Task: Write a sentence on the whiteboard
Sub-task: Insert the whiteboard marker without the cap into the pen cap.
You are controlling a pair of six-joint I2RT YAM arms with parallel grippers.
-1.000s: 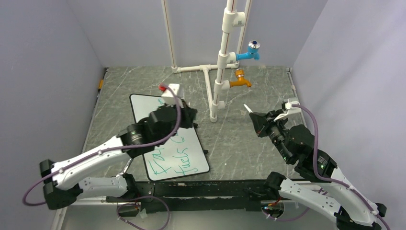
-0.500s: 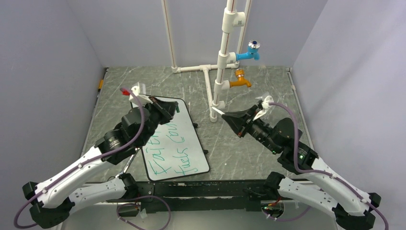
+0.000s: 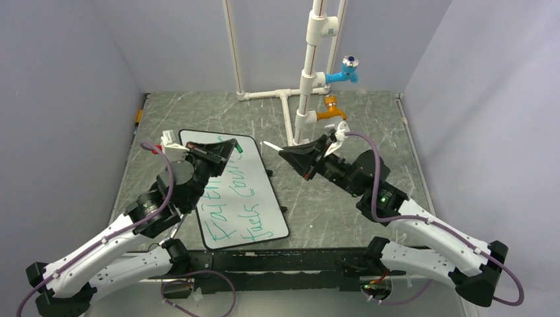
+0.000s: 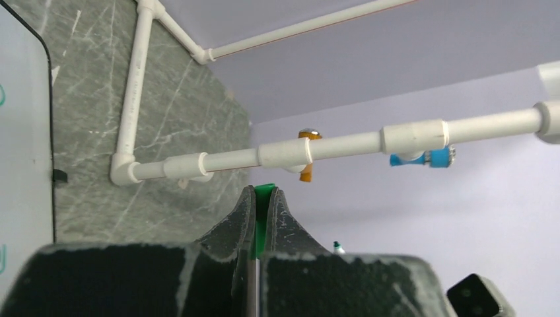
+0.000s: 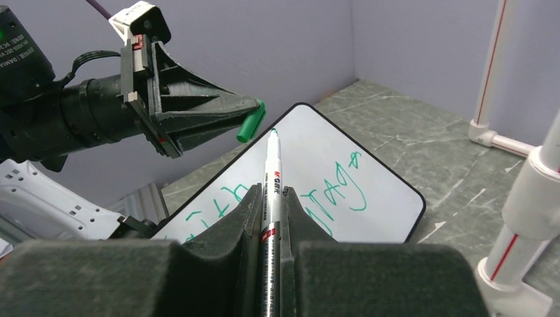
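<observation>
The whiteboard (image 3: 272, 205) lies flat on the grey marbled table (image 3: 343, 205), left of centre in the overhead view, its long sides running from upper left to lower right. The sentence (image 3: 257, 223) is in green handwriting in two lines along the board; the lower part shows plainly, while the upper end is partly covered by the arm above it, so the last letters cannot be read. In the right wrist view the green strokes (image 5: 343, 185) run across the middle of the frame. The left gripper (image 3: 228, 146) hangs above the board's upper end, its fingers (image 4: 244, 211) pressed together on a green cap (image 4: 264, 197) that sticks out past their tips. The right gripper (image 3: 290, 155) is raised above the table just right of the board, its fingers closed around a white marker (image 5: 273, 191). The marker's green tip points toward the cap and is near it but apart from it, clear of the board. Beyond both grippers, at the top centre of the overhead view, stands a white pipe frame (image 3: 305, 86) with a blue tap (image 3: 347, 70) and an orange tap (image 3: 330, 112).
</observation>
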